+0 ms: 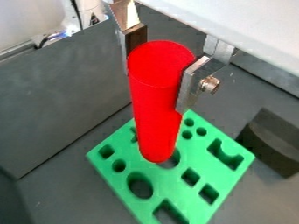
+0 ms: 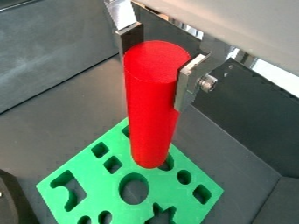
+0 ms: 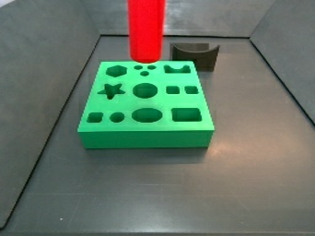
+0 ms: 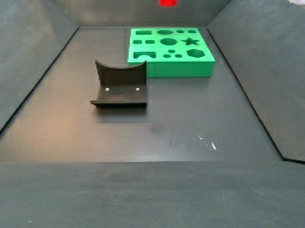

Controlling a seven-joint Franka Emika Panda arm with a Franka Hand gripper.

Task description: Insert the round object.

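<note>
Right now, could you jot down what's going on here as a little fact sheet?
Pincer: closed on the red peg, above the green block
Red peg: upright, held by its upper part, lower end above the block, not yet in a hole
Green block: flat on the floor, holes of many shapes
Dark grey block: on the floor, apart from the green block

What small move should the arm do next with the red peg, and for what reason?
Probably lower it straight into the round hole. The pincer holds the red peg upright above the green block, its lower end clear of the top, over that hole.
</note>
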